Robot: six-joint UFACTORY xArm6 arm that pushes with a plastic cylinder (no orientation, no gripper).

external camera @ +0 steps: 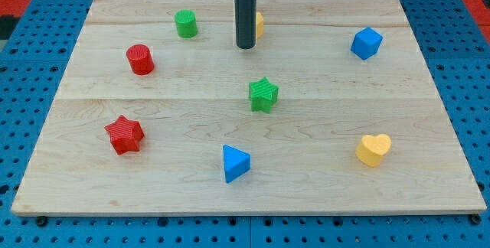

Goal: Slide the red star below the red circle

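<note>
The red star [125, 134] lies at the view's lower left of the wooden board [245, 194]. The red circle [140, 59], a short cylinder, stands above it toward the view's upper left, slightly to the right of the star. My tip [245, 47] is at the view's top centre, far right of and above both red blocks, touching neither. The rod hides most of a yellow block [259, 24] behind it.
A green cylinder [186, 24] stands left of my tip. A green star [263, 94] sits mid-board. A blue triangle [234, 163] is at bottom centre, a yellow heart [373, 149] at lower right, a blue cube-like block [366, 43] at upper right.
</note>
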